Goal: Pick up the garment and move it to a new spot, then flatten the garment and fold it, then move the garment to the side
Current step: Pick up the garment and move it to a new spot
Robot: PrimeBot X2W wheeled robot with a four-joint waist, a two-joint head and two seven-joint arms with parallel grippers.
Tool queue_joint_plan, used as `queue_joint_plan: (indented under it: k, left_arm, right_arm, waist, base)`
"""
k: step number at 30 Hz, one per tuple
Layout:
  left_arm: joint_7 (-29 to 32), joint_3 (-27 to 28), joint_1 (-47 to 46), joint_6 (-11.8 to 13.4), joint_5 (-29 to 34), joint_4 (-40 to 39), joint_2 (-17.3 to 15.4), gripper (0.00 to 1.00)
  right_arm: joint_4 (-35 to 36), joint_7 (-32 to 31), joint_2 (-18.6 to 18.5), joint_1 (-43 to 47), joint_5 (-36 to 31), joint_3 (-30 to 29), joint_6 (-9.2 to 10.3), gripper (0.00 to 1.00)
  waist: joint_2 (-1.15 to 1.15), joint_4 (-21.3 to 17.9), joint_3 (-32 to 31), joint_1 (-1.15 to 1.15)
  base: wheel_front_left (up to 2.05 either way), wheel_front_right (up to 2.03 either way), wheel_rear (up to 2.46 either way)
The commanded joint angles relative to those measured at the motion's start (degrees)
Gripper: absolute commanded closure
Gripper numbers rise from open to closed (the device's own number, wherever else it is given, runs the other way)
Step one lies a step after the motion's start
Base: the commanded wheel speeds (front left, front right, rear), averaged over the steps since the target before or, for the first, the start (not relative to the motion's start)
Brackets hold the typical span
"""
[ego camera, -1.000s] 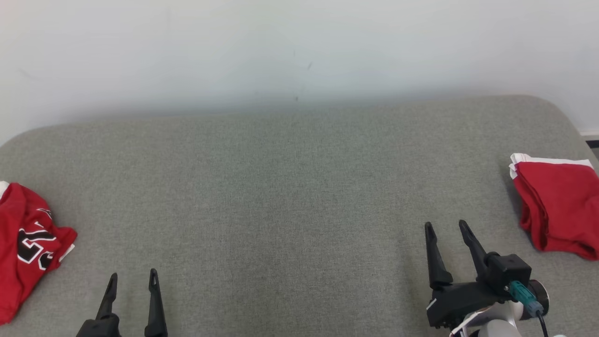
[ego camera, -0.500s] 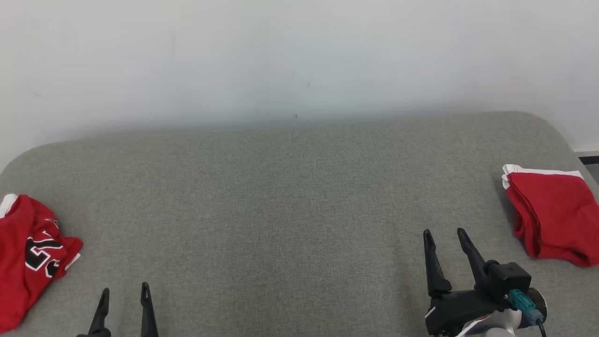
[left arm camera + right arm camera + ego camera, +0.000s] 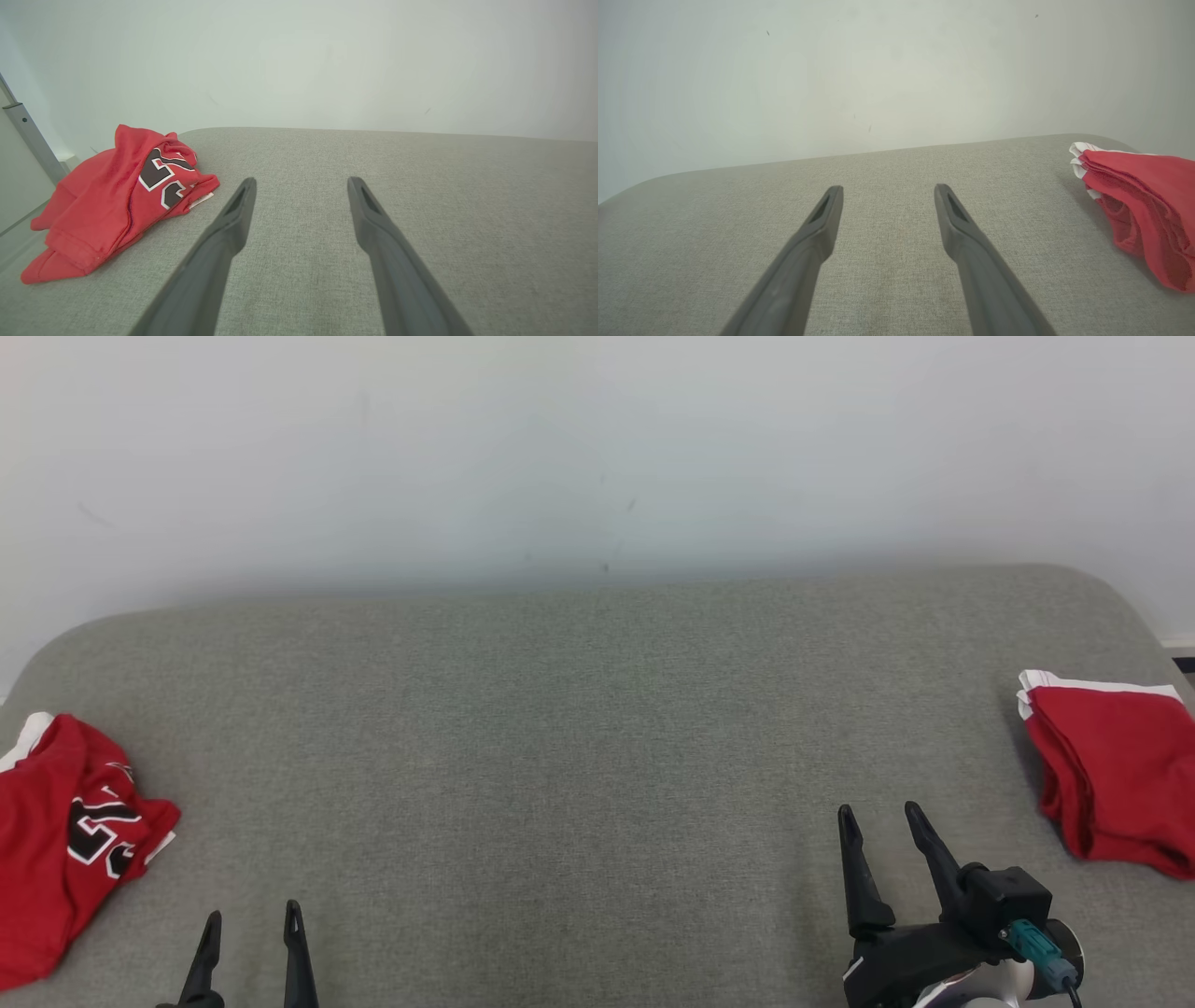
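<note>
Head view: crumpled red garment [image 3: 65,840] at left edge of grey cushion [image 3: 579,756], folded red garment [image 3: 1116,765] at right edge. Fingers apart, empty: left gripper [image 3: 252,915], right gripper [image 3: 878,809].

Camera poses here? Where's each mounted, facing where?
Head: on the head, facing forward-down over grey cushion to the wall; left gripper, right gripper at bottom.
Left wrist: low over cushion, along own open fingers; crumpled jersey at left.
Right wrist: likewise, own open fingers; folded garment at right.
Shared: head and left wrist both show the crumpled jersey.
</note>
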State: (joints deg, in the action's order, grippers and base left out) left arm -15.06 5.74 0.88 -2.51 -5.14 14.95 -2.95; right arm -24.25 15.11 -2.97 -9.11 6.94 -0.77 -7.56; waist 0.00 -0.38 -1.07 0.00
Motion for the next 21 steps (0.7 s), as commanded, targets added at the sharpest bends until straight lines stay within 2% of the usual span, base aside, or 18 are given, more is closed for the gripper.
queue_joint_plan:
  k: [1, 9, 21]
  left_arm:
    - [-0.17, 0.05, 0.39, 0.12, 0.12, -0.19, 0.09, 0.00]
    - [-0.17, -0.15, -0.05, 0.12, -0.35, 0.42, 0.08, 0.00]
    - [-0.17, 1.06, 1.11, 0.48, -0.21, 0.80, 0.08, 0.00]
  right_arm:
    - [-0.11, 0.04, 0.13, 0.60, 0.25, 0.28, 0.15, 0.00]
    - [-0.43, 0.04, 0.14, 1.01, 0.95, 2.05, 0.15, 0.00]
    - [-0.68, 0.02, 0.12, 1.71, 2.08, 4.42, 0.15, 0.00]
  waist:
    - [0.00, 0.49, 0.13, 0.00]
    - [0.00, 5.89, 0.64, 0.00]
    - [0.00, 19.50, 1.64, 0.00]
  base:
    - [0.00, 0.00, 0.00]
    - [0.00, 0.00, 0.00]
    - [0.00, 0.00, 0.00]
